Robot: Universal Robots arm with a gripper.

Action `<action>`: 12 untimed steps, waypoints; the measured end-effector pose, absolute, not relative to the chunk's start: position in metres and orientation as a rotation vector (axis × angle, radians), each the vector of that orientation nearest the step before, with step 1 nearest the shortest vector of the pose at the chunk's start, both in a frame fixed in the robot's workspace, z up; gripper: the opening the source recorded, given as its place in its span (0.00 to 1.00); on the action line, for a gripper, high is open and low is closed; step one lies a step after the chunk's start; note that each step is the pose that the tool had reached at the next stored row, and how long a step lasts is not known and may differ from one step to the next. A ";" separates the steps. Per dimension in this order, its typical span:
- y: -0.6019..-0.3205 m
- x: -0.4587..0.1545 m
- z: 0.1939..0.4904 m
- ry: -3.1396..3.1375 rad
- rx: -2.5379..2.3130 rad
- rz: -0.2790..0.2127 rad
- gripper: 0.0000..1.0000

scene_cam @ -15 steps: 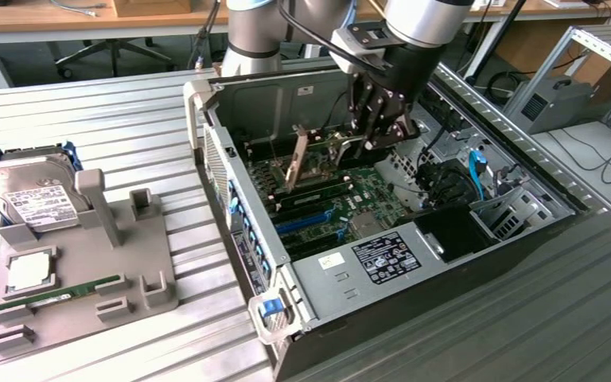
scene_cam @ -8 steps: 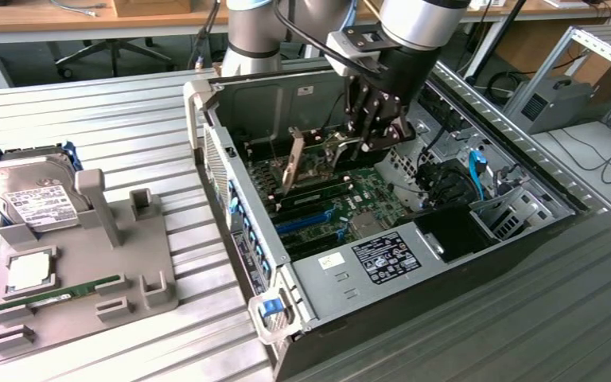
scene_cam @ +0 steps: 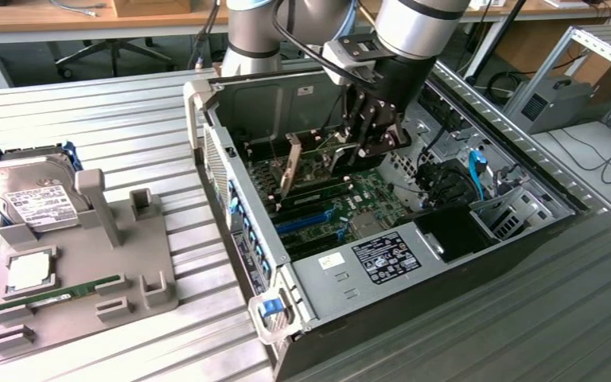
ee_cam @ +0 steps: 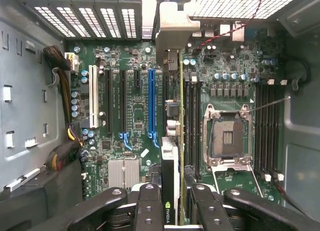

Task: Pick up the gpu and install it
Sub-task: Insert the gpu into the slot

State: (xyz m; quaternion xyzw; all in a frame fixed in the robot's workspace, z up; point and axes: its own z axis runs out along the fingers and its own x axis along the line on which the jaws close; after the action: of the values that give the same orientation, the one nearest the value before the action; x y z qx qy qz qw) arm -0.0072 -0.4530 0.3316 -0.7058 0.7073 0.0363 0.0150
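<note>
The gripper (scene_cam: pixel 367 151) is hanging inside the open computer case (scene_cam: pixel 317 294). Its fingers (ee_cam: pixel 150 208) are pinching the gpu (ee_cam: pixel 170 156) between them, close together on the card's top edge. The gpu is standing on its thin edge over the green motherboard (ee_cam: pixel 136 111), just beside the long blue slot (ee_cam: pixel 151 98). Its beige metal bracket (ee_cam: pixel 172 28) is pointing at the back wall of the case, where the little grilles are. I cannot tell if the card's bottom edge is touching a slot. The card is looking light, thin and stiff, so I think it is easy to lift. It is also easy to hurt, because tiny parts are sitting all over its flat sides. The safest place to hold it is likely the bare top edge, where the fingers are gripping now, because a tilt could scrape the board. Black slots are lying on the far side of the blue one, and the square chip socket (ee_cam: pixel 227 136) is sitting on the card's other side. A bunch of cables (ee_cam: pixel 62 76) is hugging one case wall, and a blue cable (scene_cam: pixel 479 173) is hanging near the drive bays, both well away from the card. Outside the case, a grey tray (scene_cam: pixel 141 239) is carrying a hard drive (scene_cam: pixel 35 195) and a small memory stick (scene_cam: pixel 51 300).
</note>
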 end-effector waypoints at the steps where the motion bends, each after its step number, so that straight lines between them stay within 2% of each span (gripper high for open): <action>1: -0.453 -0.007 0.331 2.201 -2.196 0.113 0.27; 12: -0.453 -0.009 0.318 2.201 -2.196 0.113 0.27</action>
State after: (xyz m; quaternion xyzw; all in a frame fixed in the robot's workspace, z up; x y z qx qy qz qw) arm -0.0089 -0.4533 0.3184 -0.7058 0.7073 0.0363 0.0150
